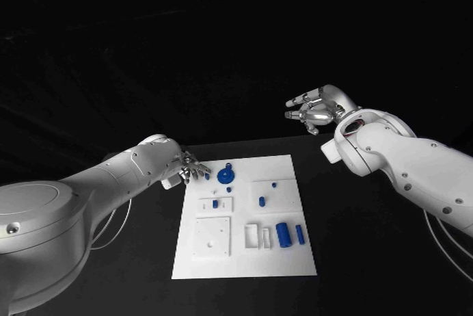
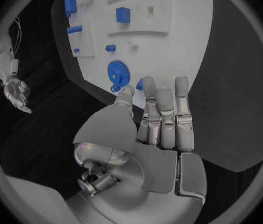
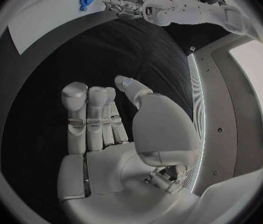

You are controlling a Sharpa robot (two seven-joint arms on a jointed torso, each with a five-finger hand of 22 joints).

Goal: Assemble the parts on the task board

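Observation:
The white task board [image 1: 247, 261] lies in the middle of the black table. At its far left corner sits a round blue part [image 1: 225, 174] with a small tab. My left hand [image 1: 192, 169] rests just left of that part, fingers stretched out and holding nothing; its wrist view shows the fingers [image 2: 163, 109] pointing at the round blue part [image 2: 118, 73]. Two blue cylinders [image 1: 290, 234] lie near the board's right side. My right hand [image 1: 316, 109] is raised beyond the board's far right corner, empty, with its fingers [image 3: 88, 117] extended.
Smaller blue parts [image 1: 262, 201] stand in white fixtures across the board's middle. A square white plate [image 1: 212, 237] and white holders [image 1: 258, 235] occupy its near half. Black table surface [image 1: 365, 247] lies on both sides of the board.

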